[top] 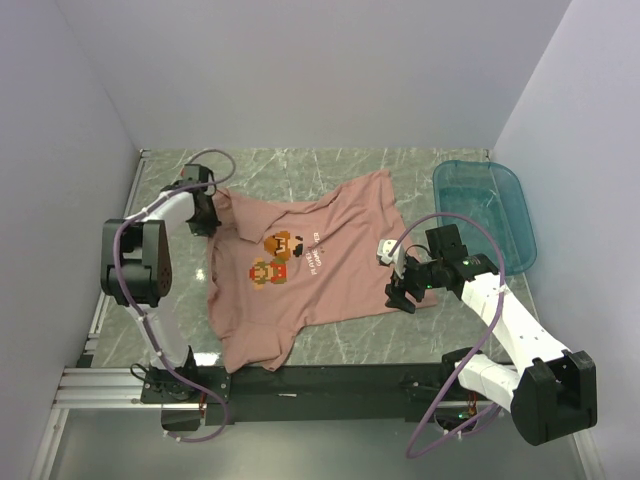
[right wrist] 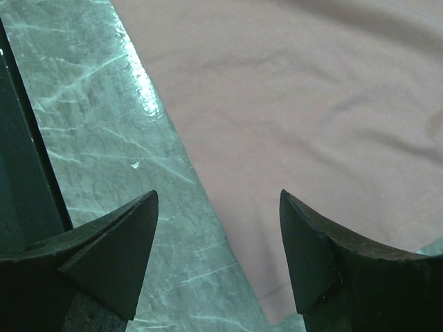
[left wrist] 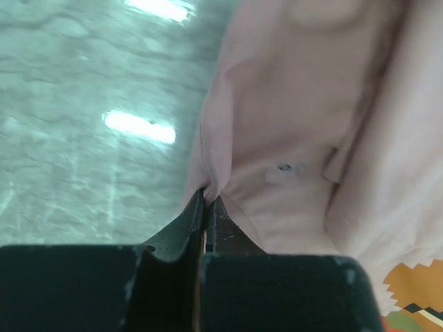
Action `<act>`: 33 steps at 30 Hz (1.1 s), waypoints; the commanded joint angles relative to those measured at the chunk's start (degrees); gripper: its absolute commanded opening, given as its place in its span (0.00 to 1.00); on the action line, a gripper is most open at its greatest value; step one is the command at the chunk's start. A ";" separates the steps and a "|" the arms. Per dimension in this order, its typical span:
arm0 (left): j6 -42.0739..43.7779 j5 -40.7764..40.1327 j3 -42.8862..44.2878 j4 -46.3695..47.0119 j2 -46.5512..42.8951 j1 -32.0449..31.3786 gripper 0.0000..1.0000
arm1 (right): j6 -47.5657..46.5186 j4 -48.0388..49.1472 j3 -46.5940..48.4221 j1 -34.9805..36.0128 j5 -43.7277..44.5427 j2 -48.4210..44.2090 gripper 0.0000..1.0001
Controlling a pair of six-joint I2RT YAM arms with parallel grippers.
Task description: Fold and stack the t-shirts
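Note:
The dusty-pink t-shirt lies spread and rumpled on the marble table, its pixel-figure print facing up. My left gripper is at the shirt's far left edge, near a sleeve. In the left wrist view it is shut on a pinched fold of the pink t-shirt. My right gripper hovers at the shirt's near right corner. The right wrist view shows it open, one finger over bare table and the other over the t-shirt, with the cloth's edge running between them.
A translucent teal tub stands at the back right of the table. Purple-grey walls close in the left, back and right sides. The black mounting rail runs along the near edge.

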 commanded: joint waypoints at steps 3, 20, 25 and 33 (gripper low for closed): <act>-2.97 6.51 1.59 2.90 -2.85 5.28 0.01 | -0.83 -0.57 1.87 -0.44 -1.30 0.13 0.77; -3.68 16.88 -3.15 9.41 -13.39 10.57 0.53 | 0.84 0.74 2.31 -0.44 1.51 2.86 0.77; -2.98 21.98 -2.89 8.97 -14.10 5.83 0.53 | 4.53 2.50 3.28 -0.36 3.45 4.96 0.76; -6.57 19.71 0.79 7.21 -5.49 0.99 0.47 | 5.59 2.24 4.60 -0.44 3.62 7.87 0.75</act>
